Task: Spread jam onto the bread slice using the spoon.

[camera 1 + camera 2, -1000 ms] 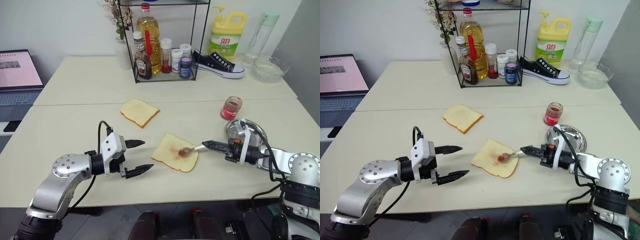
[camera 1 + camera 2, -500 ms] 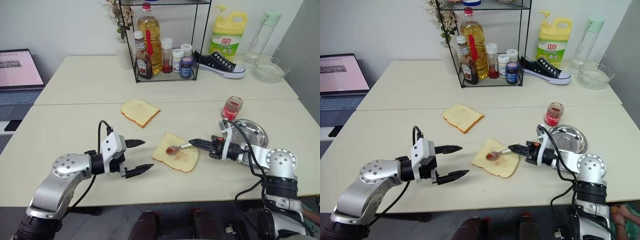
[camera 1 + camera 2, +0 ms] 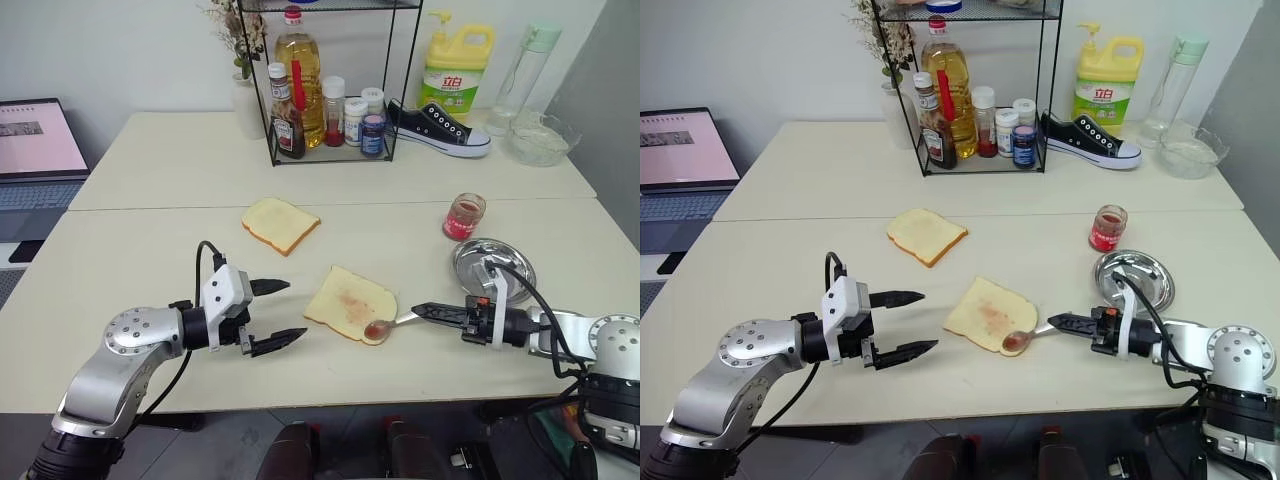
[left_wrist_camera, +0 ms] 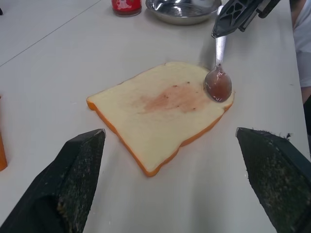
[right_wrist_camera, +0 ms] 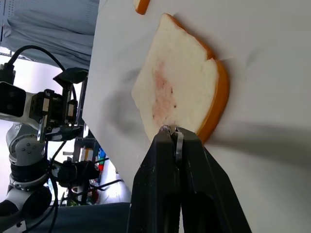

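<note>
— Two slices lie on the table; which gets the jam?

— The bread slice (image 3: 351, 304), the larger pale one nearest the arms. A faint pink jam smear (image 4: 172, 98) sits at its middle. The smaller slice (image 3: 279, 224) further back is bare.

— Who has the spoon?

— The right gripper (image 3: 424, 311) is clenched on the spoon (image 4: 219, 80) handle, the red-stained bowl resting at the slice's near right corner. The left gripper (image 3: 277, 314) hangs released, just beside the slice's left edge, grasping nothing.

— How should the spreading go?

— I'd keep the bowl flat, press lightly, and sweep from that corner across the bare crumb. The coat looks thin, so probably another dip in the jam jar (image 3: 463, 216) by the steel dish (image 3: 517, 264).

— Any writing?

— The yellow detergent jug (image 3: 455, 71) carries a green label with red characters; too small to read surely. The bottle labels on the rack (image 3: 330, 85) are illegible.
</note>
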